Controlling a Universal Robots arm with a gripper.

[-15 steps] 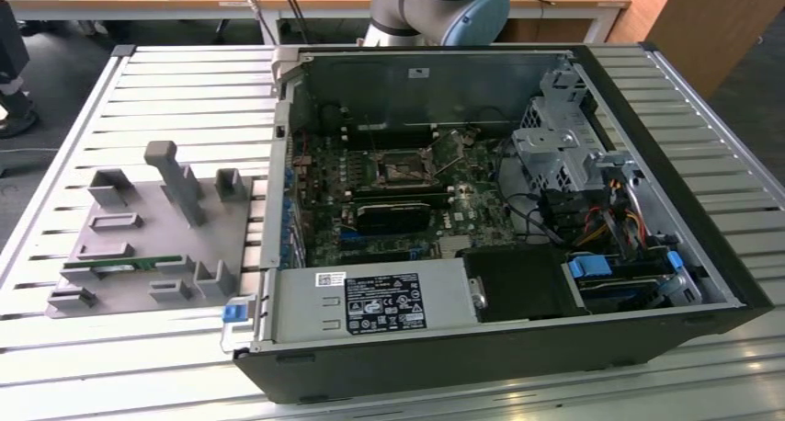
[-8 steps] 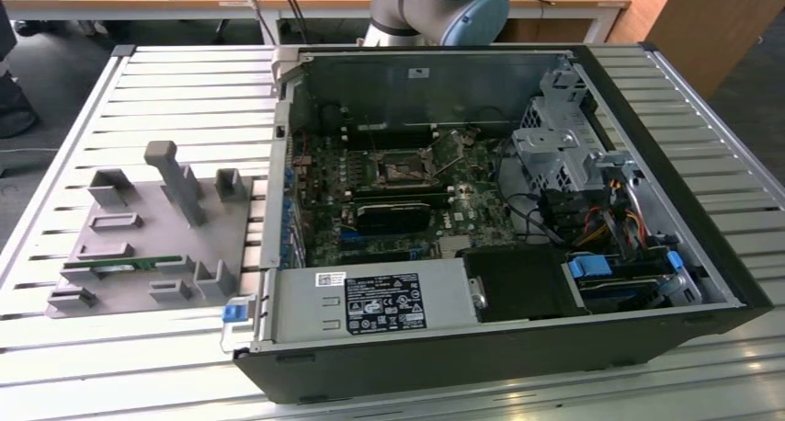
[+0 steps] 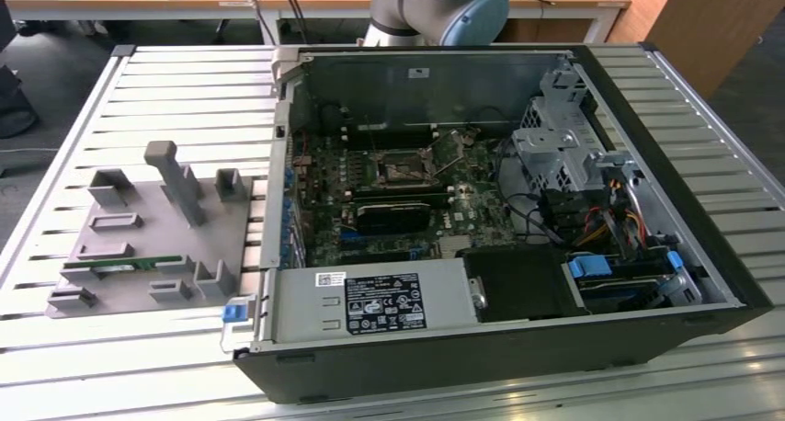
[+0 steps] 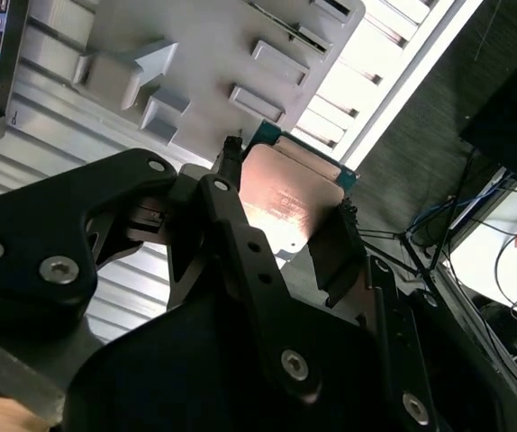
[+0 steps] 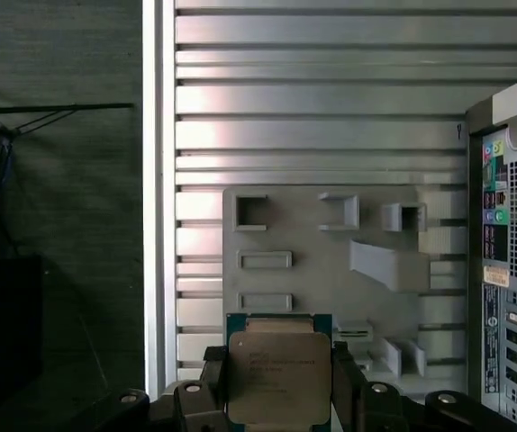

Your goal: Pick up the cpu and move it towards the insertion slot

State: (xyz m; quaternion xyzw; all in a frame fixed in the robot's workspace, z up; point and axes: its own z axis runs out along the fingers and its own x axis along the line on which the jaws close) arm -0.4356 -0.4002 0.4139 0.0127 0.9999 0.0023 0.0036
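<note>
Cpu [image 5: 279, 376] sits clamped in the claw [image 5: 279, 396], the black fingers [image 5: 347, 382] pressed against two opposite edges of the chip so that its metal top faces both wrist cameras; in the second wrist view the cpu [image 4: 287, 203] shows a pale, warm sheen with a thin green rim, held between the claw [image 4: 281, 229] fingers [image 4: 335, 252]. Behind the chip in the first wrist view lies the grey holder tray [image 5: 331, 270] with its raised blocks and rectangular pockets, resting on the slatted metal desk [image 5: 312, 108], and the perforated back panel of the computer case [image 5: 515, 270] stands just beside the tray. The second wrist view shows the same grey holder tray [image 4: 195, 45] beyond the chip. In the exterior view the grey holder tray [image 3: 153, 242] lies on the desk [image 3: 160, 81] near the edge at the exterior view's left, just beside the open computer case [image 3: 491, 347], with a narrow green memory stick [image 3: 117, 267] lying in one of its pockets. Inside the case, the insertion slot [image 3: 402, 170] is a small square dark socket with a silvery frame on the green circuit board [image 3: 368, 200], well apart from the tray. The arm's grey and blue joint [image 3: 442, 7] stands at the far edge of the desk behind the case.
</note>
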